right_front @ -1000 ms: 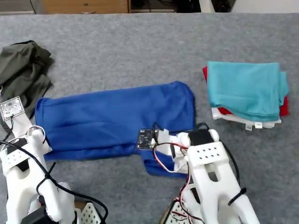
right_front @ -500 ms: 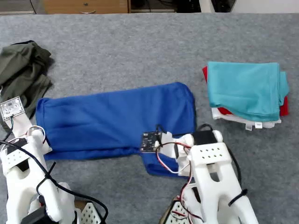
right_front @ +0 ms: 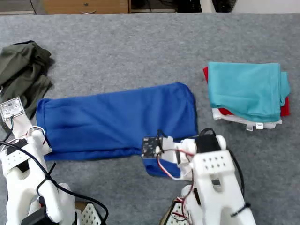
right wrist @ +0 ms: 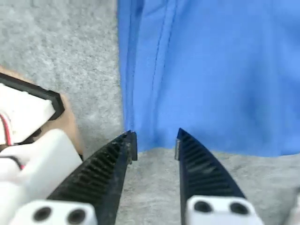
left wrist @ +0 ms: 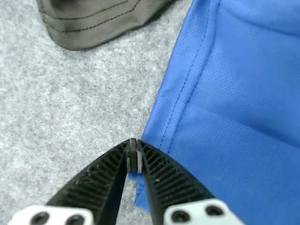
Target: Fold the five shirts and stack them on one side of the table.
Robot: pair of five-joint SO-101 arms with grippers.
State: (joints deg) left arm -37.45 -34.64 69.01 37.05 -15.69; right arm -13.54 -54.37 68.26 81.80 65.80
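From the high view, the blue shirt lies as a long band across the middle of the grey table, with a small flap poking out of its near edge beside the right arm. A stack of folded shirts, a teal shirt on top, sits on the right side, apart from the blue one. A crumpled olive shirt sits at the far left, just beside the blue shirt's end. That closeness is one hazard: if that end is swung or dragged, it could catch the olive cloth and pull it along.

In the left wrist view, the left gripper has its tips pressed together at the very corner of the blue shirt's hem. A little blue shows between the fingers, so it seems to be pinching that corner, though I cannot make out how much cloth is caught. So thin a bite could slip out once the shirt's weight comes onto it, and the fold would collapse halfway.

In the right wrist view, the right gripper stands with a moderate gap, holding nothing, its tips just over the shirt's edge where it meets the table. Closing here may catch only the top layer, or graze the edge and miss it. With one end gripped and the other loose, a lift would skew the shirt and wrinkle it.
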